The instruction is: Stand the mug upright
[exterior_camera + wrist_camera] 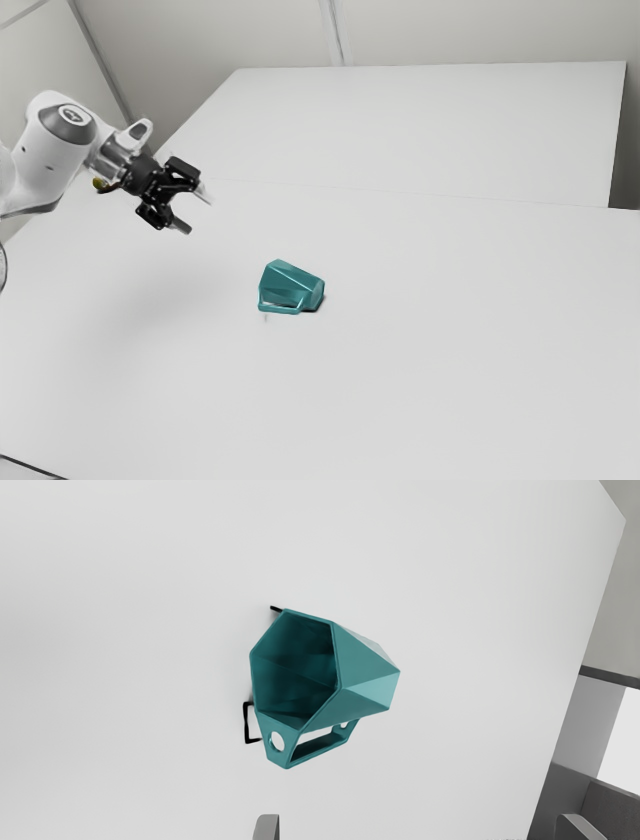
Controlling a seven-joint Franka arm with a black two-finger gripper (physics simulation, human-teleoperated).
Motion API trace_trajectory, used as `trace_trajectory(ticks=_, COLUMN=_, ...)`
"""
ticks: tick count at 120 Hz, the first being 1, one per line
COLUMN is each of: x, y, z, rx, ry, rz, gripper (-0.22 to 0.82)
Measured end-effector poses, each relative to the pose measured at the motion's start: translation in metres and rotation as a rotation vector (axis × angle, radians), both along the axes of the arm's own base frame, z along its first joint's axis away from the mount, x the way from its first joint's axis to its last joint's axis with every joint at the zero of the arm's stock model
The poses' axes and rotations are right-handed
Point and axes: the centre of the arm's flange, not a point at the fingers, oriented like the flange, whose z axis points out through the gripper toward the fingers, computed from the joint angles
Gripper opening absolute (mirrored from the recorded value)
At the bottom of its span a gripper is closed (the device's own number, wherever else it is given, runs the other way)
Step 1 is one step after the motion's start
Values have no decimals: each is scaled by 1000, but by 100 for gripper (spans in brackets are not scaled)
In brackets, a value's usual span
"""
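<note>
The fingers (268,828) are spread wide apart, and nothing is clamped between them. The gripper (192,210) is held in the air above the table (460,360), toward the exterior view's left, and is slanted down in the mug's direction. By that gap, clearly seen in the exterior view, the teal mug (290,287) is left well apart from the gripper, to the exterior view's right of it.

The mug is laid on its side on the table. Its mouth (297,667) is turned toward the exterior view's left, its base toward the exterior view's right, and its handle (320,745) is set out low along the near side. An upright stand is therefore not shown, and the step in hand is judged to be the approach, with a grasp still needed.

For the next move, the open fingers are best brought down and across to the mug, then lined up so that the body, or one wall at the mouth, is taken between them. Some care is called for at the handle, by which a finger could be blocked or the mug rolled. Once a firm hold is had, the mug is to be lifted and tipped until the base is faced down, then lowered flat before being let go
</note>
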Motion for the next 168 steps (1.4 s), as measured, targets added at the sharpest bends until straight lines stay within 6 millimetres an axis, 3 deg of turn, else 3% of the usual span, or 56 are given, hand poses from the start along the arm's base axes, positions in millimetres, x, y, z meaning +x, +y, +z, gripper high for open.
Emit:
trace_trajectory(ticks=26, x=-5, y=-9, z=-81, rx=-166, ry=-21, rz=32, gripper=60)
trace_trajectory(ticks=59, x=-11, y=-21, z=-128, rx=-306, ry=-77, rz=57, gripper=60)
trace_trajectory(ticks=99, x=-5, y=-40, z=-152, rx=-374, ry=-137, rz=39, gripper=60)
trace_trajectory(ticks=126, x=-2, y=-49, z=-181, rx=-396, ry=-136, rz=38, gripper=60)
trace_trajectory(ticks=168, x=1, y=-64, z=-171, rx=-407, ry=-180, rz=-5, gripper=60)
